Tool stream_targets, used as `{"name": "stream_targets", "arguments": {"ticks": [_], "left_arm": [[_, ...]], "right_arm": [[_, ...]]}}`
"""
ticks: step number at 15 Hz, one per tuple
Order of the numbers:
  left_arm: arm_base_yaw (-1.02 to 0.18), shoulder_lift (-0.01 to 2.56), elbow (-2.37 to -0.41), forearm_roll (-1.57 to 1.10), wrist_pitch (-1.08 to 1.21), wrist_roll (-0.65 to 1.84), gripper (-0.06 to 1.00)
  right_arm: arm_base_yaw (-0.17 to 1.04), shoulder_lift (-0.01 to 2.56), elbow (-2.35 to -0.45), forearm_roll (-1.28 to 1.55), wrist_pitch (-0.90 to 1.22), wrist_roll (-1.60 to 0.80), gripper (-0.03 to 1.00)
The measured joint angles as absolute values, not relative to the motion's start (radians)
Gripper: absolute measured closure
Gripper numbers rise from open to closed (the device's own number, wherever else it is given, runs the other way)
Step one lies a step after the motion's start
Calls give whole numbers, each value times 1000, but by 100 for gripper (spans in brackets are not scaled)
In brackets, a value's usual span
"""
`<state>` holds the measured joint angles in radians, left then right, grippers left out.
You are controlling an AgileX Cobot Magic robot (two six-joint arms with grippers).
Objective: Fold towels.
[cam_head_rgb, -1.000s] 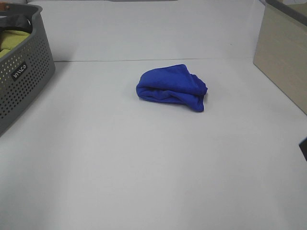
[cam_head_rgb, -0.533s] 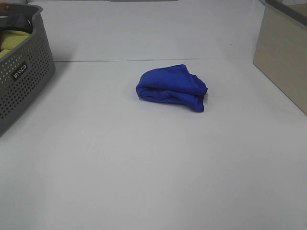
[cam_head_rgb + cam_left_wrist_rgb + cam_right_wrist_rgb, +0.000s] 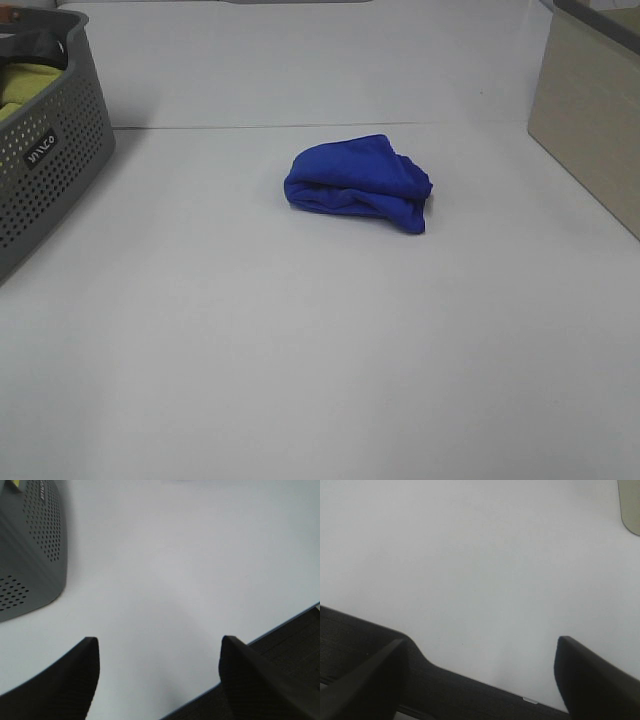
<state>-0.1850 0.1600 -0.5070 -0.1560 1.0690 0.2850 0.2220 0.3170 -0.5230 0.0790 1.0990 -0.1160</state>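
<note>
The deep blue towel lies in a loose, bunched, folded heap on the white table, a little behind its middle. Neither gripper shows in the exterior high view. In the left wrist view my left gripper is open and empty, its dark fingers spread wide over the table's front edge. In the right wrist view my right gripper is open and empty, also over the front edge. The towel appears in neither wrist view.
A grey perforated basket holding a yellow-green cloth stands at the far left; it also shows in the left wrist view. A beige box stands at the far right.
A dark part of the right arm at the right edge of the exterior view has gone out of view. The towel has not moved.
</note>
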Motion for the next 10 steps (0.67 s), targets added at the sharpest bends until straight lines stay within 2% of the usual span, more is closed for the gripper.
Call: {"name": "stream_targets", "arguments": {"ticks": [10], "left_arm": [[-185,160,-507,-211,1067,359,29]], "right_arm": [[222,317,-507,28,1074,-99,21]]}}
